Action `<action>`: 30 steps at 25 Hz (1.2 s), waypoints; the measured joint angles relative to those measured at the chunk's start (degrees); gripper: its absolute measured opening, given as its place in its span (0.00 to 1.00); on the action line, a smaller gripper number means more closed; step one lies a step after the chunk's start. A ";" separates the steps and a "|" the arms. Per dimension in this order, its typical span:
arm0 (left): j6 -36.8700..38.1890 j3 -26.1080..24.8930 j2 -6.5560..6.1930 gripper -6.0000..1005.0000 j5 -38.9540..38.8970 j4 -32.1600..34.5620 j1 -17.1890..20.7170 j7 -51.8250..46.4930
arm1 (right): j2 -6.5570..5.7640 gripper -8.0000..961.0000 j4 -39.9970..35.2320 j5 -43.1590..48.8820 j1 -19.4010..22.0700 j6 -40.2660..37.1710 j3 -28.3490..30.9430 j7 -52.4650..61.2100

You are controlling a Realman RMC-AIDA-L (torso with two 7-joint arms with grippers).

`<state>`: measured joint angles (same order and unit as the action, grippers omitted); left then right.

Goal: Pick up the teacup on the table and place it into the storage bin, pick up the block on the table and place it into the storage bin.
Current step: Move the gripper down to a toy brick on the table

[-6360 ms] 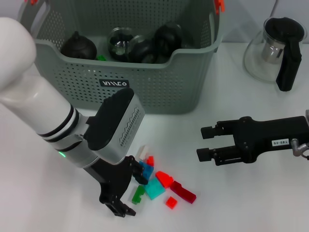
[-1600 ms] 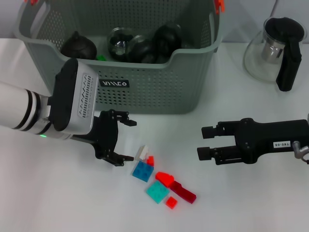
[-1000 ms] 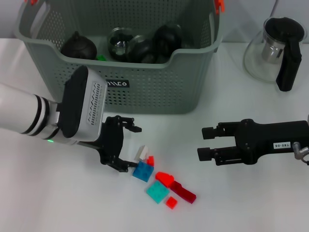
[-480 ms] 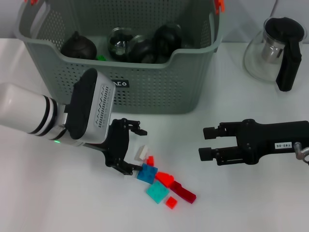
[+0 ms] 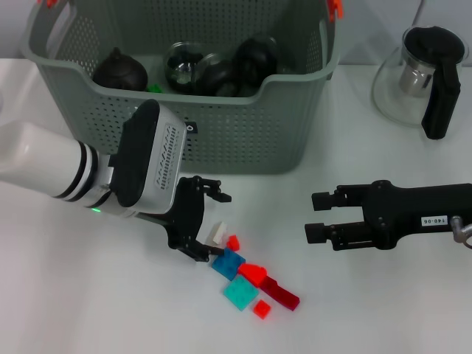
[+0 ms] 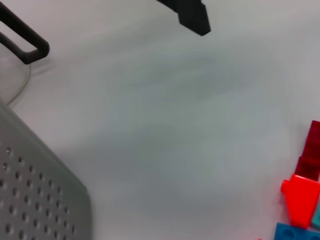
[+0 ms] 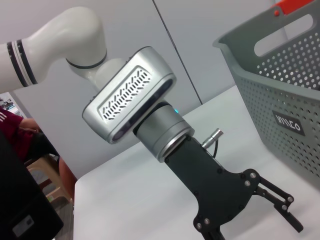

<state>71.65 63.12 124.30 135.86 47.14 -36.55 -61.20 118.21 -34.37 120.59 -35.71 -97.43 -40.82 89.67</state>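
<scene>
Inside storage bin (image 5: 243,140): dark teacups (image 5: 254,59); left end effector (image 5: 210,221) spread wide, empty.

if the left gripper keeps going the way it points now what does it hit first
Most likely the white block. The left gripper is open, low over the table, pointing at the block pile, with the white block at its fingertips and the blue block beside it. Height above the table is unclear.
</scene>
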 joint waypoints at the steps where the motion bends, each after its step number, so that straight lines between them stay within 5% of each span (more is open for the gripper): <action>1: -0.40 0.00 -0.05 0.85 0.07 -0.32 -0.22 0.00 | 0.00 0.82 0.00 0.00 -0.02 0.00 0.00 0.01; 30: 1.07 0.78 -1.01 0.80 3.54 -1.27 -3.10 0.41 | 0.08 0.82 0.00 0.00 -0.40 0.32 0.31 0.33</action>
<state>72.72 63.90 123.29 139.40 45.87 -39.65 -60.79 118.29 -34.37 120.58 -36.12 -97.11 -40.52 90.00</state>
